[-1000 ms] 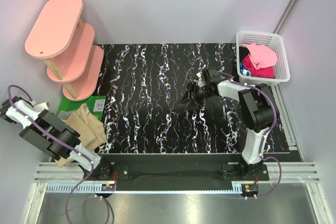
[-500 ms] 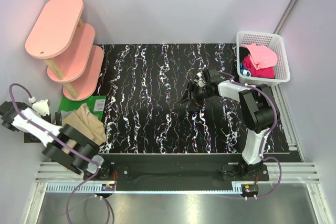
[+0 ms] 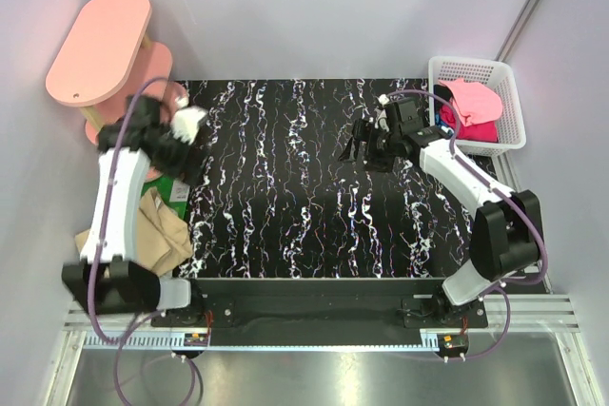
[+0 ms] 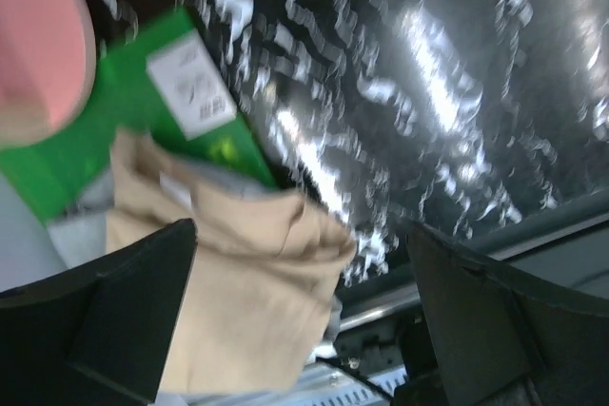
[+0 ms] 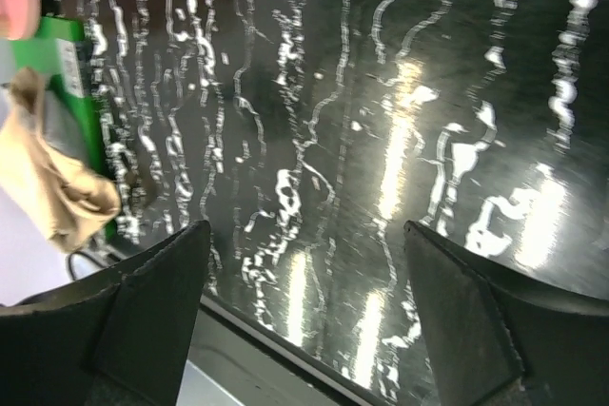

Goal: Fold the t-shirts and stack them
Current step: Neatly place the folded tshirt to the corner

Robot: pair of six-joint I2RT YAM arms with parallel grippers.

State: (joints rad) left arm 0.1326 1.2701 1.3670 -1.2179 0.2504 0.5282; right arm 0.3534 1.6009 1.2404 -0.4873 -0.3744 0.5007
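Note:
A tan t-shirt (image 3: 157, 230) lies crumpled on top of a green board just off the table's left edge. Both also show in the left wrist view, the tan t-shirt (image 4: 243, 301) below the green board. My left gripper (image 3: 181, 154) hangs high above the green board, open, with nothing between its fingers (image 4: 114, 320). Pink and magenta t-shirts (image 3: 471, 106) fill the white basket (image 3: 514, 92). My right gripper (image 3: 359, 151) hovers open and empty over the black marbled table (image 3: 285, 197), left of the basket.
Pink oval shelves (image 3: 114, 73) stand at the back left, close beside my left wrist. In the right wrist view the table's near edge (image 5: 276, 344) and the tan t-shirt (image 5: 52, 187) show. A metal rail (image 3: 314, 316) runs along the front.
My left arm has swung up from the near left corner to the table's left edge by the shelves, and its jaws have opened wide. My right gripper moved back-right and opened further.

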